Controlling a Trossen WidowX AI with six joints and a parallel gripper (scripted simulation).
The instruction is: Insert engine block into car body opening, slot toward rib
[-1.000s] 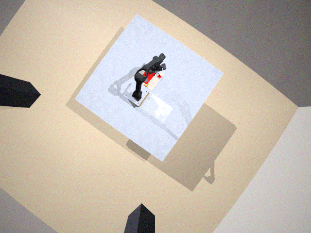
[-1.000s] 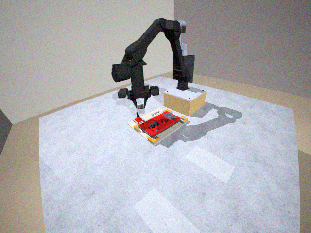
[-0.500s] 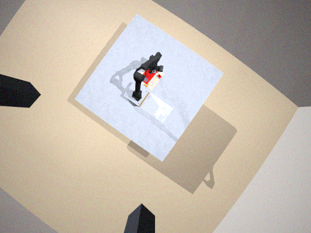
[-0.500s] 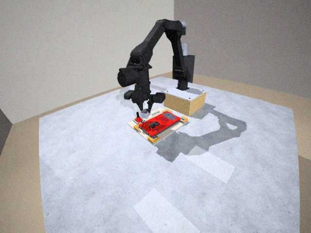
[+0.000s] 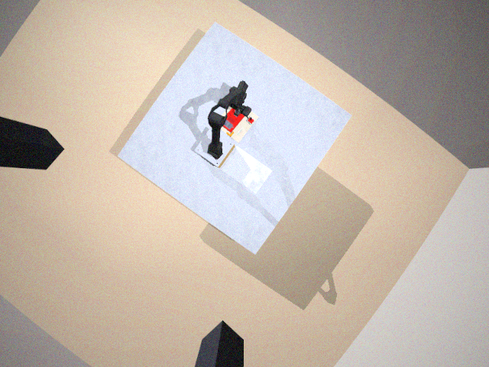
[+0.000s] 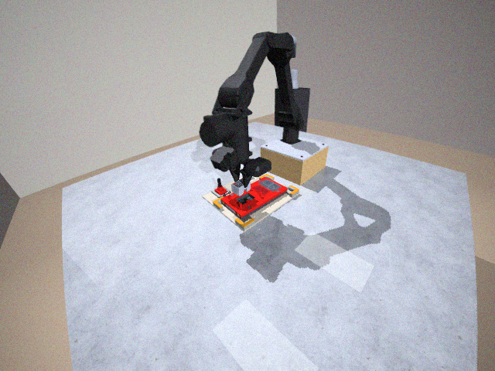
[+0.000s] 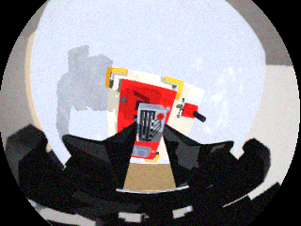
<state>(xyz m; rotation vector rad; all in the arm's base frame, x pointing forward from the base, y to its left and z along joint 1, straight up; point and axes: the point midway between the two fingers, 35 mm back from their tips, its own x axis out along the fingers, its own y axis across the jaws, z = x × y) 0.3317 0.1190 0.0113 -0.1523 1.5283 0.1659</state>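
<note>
The grey engine block point(image 6: 238, 188) point(image 7: 150, 113) is between the fingertips of my gripper point(image 6: 241, 184) point(image 7: 150, 124), which is shut on it. Its top shows dark slots and a red round spot in the wrist view. The red car body point(image 5: 236, 118) point(image 6: 261, 200) point(image 7: 163, 94) lies flat below. In the exterior view the block appears above the car body, close to the dark opening point(image 6: 245, 199). In the wrist view the block hides most of the opening. The rib and the exact gap under the block cannot be made out.
The car body sits on a cream board point(image 6: 207, 195) point(image 7: 196, 93) between orange corner brackets point(image 6: 244, 222) point(image 7: 175, 81). A red piece with a black knob point(image 5: 250, 119) point(image 6: 219, 189) point(image 7: 189, 110) stands at the board's side, near the gripper. The arm's wooden base box point(image 6: 281, 163) point(image 7: 150, 177) stands beyond the board.
</note>
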